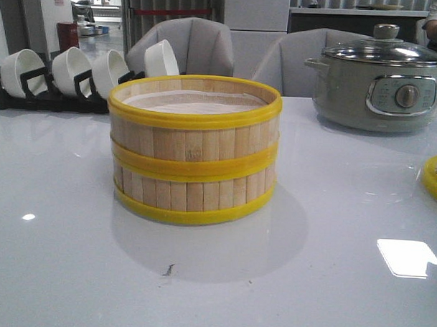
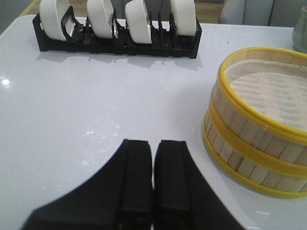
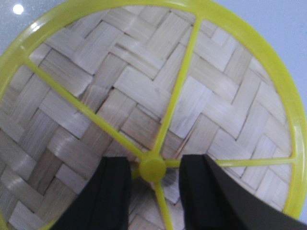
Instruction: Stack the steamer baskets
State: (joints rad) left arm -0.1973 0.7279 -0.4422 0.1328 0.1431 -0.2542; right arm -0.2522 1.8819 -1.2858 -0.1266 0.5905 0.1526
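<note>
At table centre the steamer baskets stand stacked; my left gripper is clenched empty, my right gripper spread astride the lid hub, lid at three o'clock.

A grey-green electric pot with a glass lid stands at two o'clock on the white table. At ten o'clock, white bowls sit tilted in a black rack.

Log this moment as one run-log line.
baskets: stacked, uncovered | lid: on table, right | right gripper: open astride lid hub | left gripper: shut, empty
</note>
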